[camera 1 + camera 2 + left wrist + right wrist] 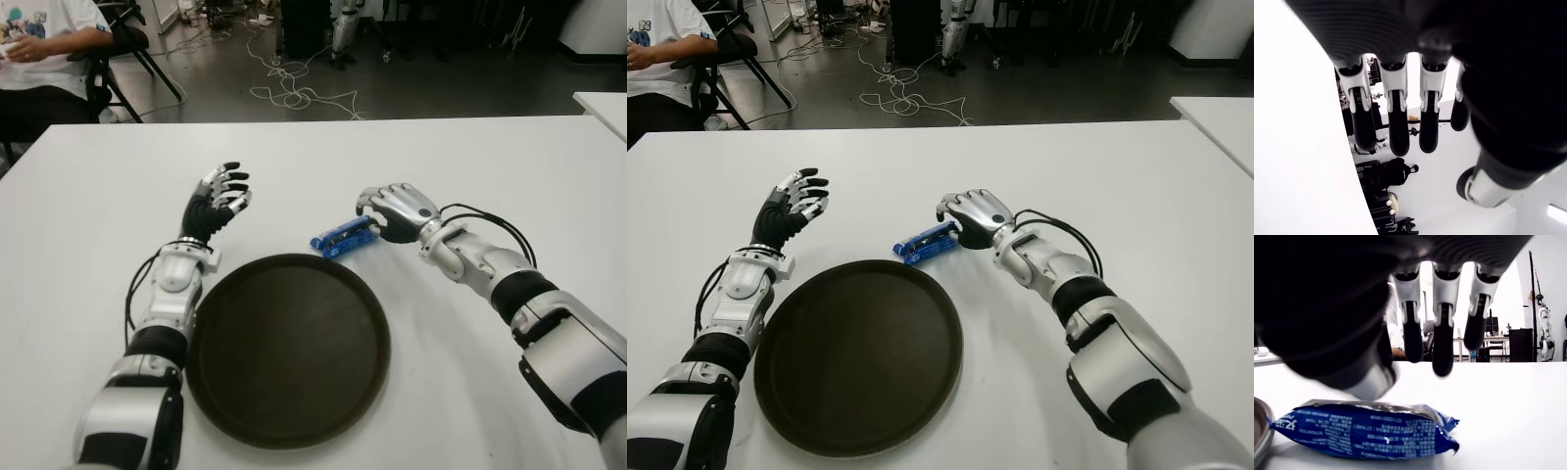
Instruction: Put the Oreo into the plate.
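Plate (pixel 288 351): dark, round, lies at the table's (pixel 509 166) near edge, between the two forearms.
Oreo (pixel 342 237): blue pack flat on the table just beyond the plate's far right rim, one end close to that rim.
Right hand (pixel 394 210): over the pack's right end, fingers (pixel 1442 345) spread above it, gripping nothing.
Left hand (pixel 217 204): raised beyond the plate's far left rim, fingers extended and apart, holding nothing.
Open room: bare white table toward the far edge and both side edges.
Right wrist view: pack's crimped end, plate rim beside it.
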`<state>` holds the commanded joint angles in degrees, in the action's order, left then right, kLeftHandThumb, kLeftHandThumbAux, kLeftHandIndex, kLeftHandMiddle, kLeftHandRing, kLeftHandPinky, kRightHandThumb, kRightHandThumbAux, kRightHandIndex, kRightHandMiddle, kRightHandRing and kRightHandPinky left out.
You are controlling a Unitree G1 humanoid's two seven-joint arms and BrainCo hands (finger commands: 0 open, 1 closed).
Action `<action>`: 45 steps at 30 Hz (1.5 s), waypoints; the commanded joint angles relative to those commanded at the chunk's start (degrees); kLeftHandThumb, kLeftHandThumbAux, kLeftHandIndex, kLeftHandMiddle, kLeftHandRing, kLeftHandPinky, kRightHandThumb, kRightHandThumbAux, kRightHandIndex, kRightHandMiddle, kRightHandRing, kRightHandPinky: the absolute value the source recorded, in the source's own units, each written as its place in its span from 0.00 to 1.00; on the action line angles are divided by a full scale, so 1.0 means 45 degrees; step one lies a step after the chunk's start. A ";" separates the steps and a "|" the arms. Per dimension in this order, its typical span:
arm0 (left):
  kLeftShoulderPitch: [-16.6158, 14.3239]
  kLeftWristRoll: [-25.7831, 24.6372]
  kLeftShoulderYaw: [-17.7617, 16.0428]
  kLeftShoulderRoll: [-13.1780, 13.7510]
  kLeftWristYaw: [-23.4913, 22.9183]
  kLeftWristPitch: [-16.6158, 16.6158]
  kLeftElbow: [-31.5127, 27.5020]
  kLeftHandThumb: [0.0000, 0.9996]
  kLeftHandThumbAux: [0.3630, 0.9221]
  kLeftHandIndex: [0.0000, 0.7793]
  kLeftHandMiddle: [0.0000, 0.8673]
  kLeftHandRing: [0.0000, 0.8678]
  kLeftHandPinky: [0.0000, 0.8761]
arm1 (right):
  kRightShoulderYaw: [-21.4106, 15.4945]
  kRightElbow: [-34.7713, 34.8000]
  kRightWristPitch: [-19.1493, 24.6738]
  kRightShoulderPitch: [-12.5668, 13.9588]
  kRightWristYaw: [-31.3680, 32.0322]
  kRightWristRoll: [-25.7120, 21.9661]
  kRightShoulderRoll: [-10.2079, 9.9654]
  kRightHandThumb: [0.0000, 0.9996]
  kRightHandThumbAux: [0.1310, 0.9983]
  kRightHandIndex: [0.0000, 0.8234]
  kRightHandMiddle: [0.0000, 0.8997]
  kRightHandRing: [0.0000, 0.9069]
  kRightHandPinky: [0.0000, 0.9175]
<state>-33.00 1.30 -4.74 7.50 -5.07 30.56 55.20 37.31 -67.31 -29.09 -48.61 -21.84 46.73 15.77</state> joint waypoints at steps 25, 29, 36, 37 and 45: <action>-0.0139 0.0143 0.0081 0.0004 0.0155 -0.0084 0.0126 0.23 0.71 0.24 0.31 0.30 0.32 | -0.0263 0.0179 -0.0881 -0.0444 0.0193 -0.0087 0.0463 0.00 0.70 0.02 0.01 0.02 0.04; -0.0142 0.0133 0.0104 -0.0013 0.0160 -0.0069 0.0085 0.23 0.74 0.25 0.31 0.30 0.32 | -0.0313 0.0270 -0.0740 -0.0446 0.0160 -0.0037 0.0464 0.00 0.69 0.04 0.03 0.05 0.07; -0.0167 0.0097 0.0091 0.0001 0.0169 -0.0191 0.0113 0.24 0.74 0.26 0.32 0.30 0.32 | -0.0386 0.0294 -0.0556 -0.0541 0.0380 -0.0027 0.0412 0.00 0.66 0.03 0.04 0.06 0.08; -0.0178 0.0069 0.0076 -0.0002 0.0141 -0.0171 0.0136 0.25 0.74 0.26 0.32 0.30 0.32 | -0.0366 0.0296 -0.0531 -0.0582 0.0397 0.0004 0.0408 0.00 0.66 0.03 0.04 0.06 0.08; -0.0190 -0.0066 0.0020 -0.0012 -0.0021 -0.0116 0.0167 0.25 0.73 0.27 0.31 0.30 0.33 | -0.0213 0.0277 -0.0372 -0.0908 0.0500 0.0165 0.0333 0.00 0.72 0.06 0.05 0.08 0.11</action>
<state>-33.85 1.00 -4.65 7.44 -5.17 30.03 55.95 36.36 -66.06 -30.77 -52.70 -19.59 47.47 17.27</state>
